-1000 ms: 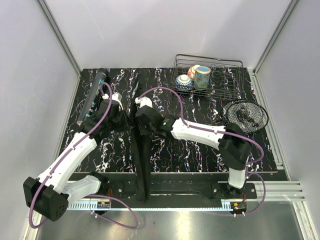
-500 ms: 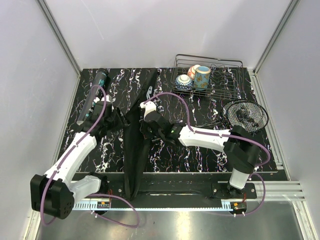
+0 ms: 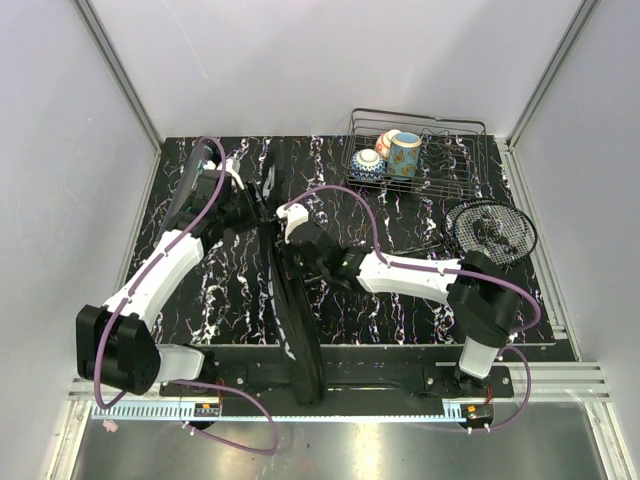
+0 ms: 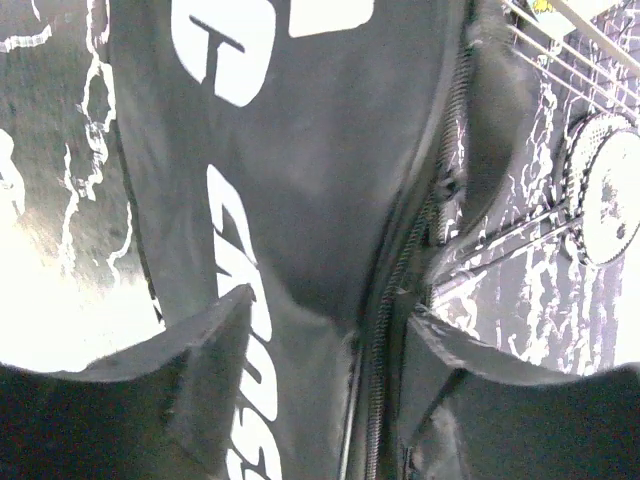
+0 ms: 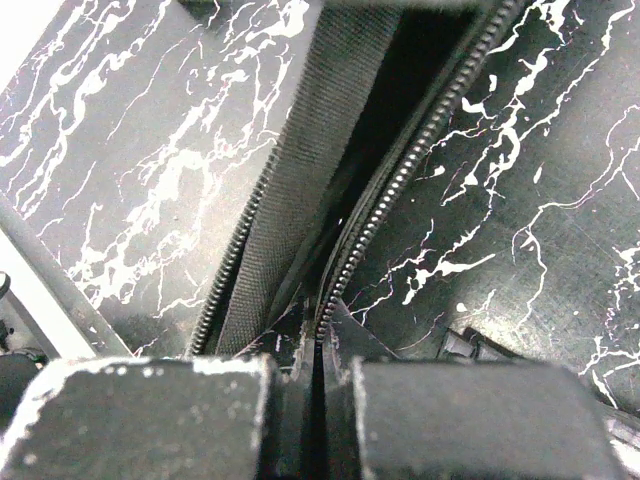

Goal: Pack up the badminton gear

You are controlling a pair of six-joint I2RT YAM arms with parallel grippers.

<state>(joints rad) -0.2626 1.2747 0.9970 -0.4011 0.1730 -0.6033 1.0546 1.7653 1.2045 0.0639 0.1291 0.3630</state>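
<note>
The long black bag [image 3: 290, 310] lies lengthwise down the middle of the table, its white lettering [image 4: 235, 230] showing in the left wrist view. My left gripper [image 3: 250, 205] [image 4: 330, 305] stands open over the bag's far end, one finger on each side of the zipper [image 4: 395, 310]. My right gripper [image 3: 293, 262] [image 5: 320, 335] is shut on the bag's zipper edge, and the mouth [image 5: 340, 150] gapes open beyond it. The black racket [image 3: 490, 231] [image 4: 600, 185] lies at the right. The dark tube [image 3: 183, 200] is mostly hidden behind my left arm.
A wire basket [image 3: 440, 165] with painted cups [image 3: 404, 153] stands at the back right, just beyond the racket head. The bag's near end hangs over the table's front rail [image 3: 380, 375]. Grey walls close in the table on three sides.
My left gripper opened, let go of the bag and moved farther back. My right gripper closed on the zipper edge. The bag's near end swung right.
</note>
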